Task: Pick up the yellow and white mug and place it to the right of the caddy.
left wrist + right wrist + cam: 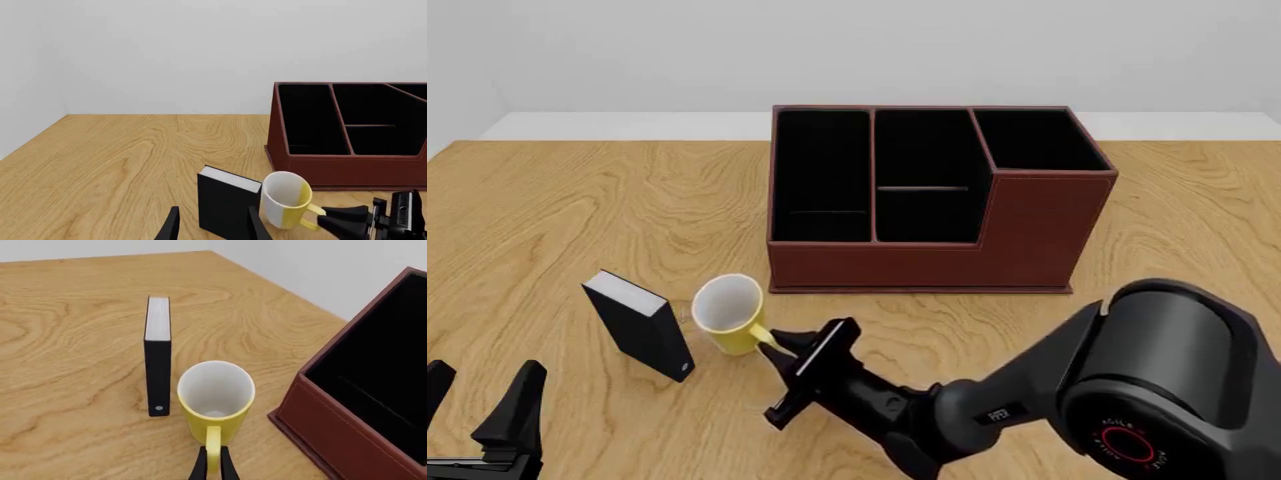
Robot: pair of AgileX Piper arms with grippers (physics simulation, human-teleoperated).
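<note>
My right gripper (pixel 777 352) sits low in the centre of the front view, clenched on the loop handle of the yellow and white mug (pixel 731 312); in the right wrist view my two dark fingertips (pixel 198 469) pinch that yellow handle from either side, with the mug's white inside open toward the camera; the mug stands upright on the table (pixel 587 220) in the lower left-centre of the front view, in front of the caddy's left end and apart from it; just left of the mug stands a small black book-like box (pixel 638 325) with white page edges, upright on its edge, close beside the mug though I cannot tell whether they touch; the reddish-brown caddy (pixel 934 245) fills the upper centre of the front view, its black-lined compartments open upward and its taller section at the right end; my left gripper (pixel 481 415) rests at the lower left corner of the front view, released, its fingers spread around nothing.
</note>
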